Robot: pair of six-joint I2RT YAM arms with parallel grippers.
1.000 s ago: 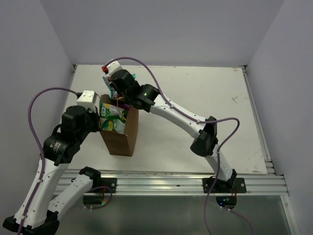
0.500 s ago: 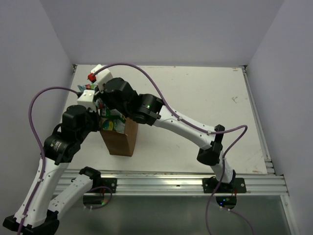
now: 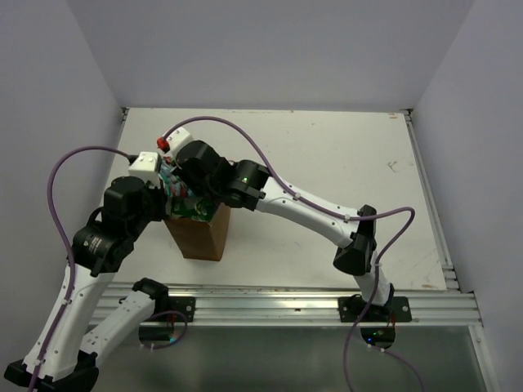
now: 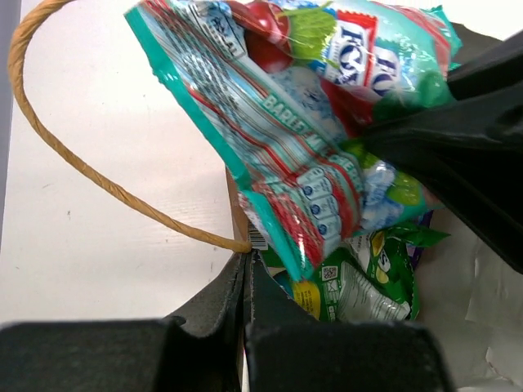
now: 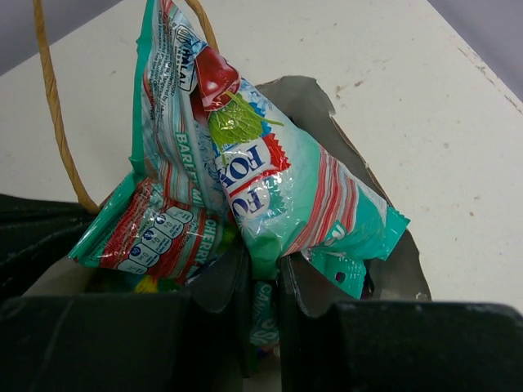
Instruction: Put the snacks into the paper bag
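Note:
The brown paper bag (image 3: 200, 237) stands upright on the left part of the table. My left gripper (image 3: 167, 212) is shut on its left rim (image 4: 238, 204), just beside the string handle (image 4: 82, 167). My right gripper (image 5: 263, 265) is shut on a teal-pink sweet packet (image 5: 278, 196) and holds it in the bag's mouth. In the top view this right gripper (image 3: 181, 186) is above the bag's back edge. The same packet (image 4: 302, 139) hangs over a green packet (image 4: 359, 286) lying inside the bag. Other snacks inside are mostly hidden.
The white table (image 3: 327, 163) stretches to the right of the bag, with grey walls on three sides. A metal rail (image 3: 286, 302) runs along the near edge by the arm bases. The right arm's purple cable (image 3: 245, 139) arcs over the bag area.
My right gripper swung the teal-pink packet from behind the bag to over its mouth. The left gripper and the bag have stayed put.

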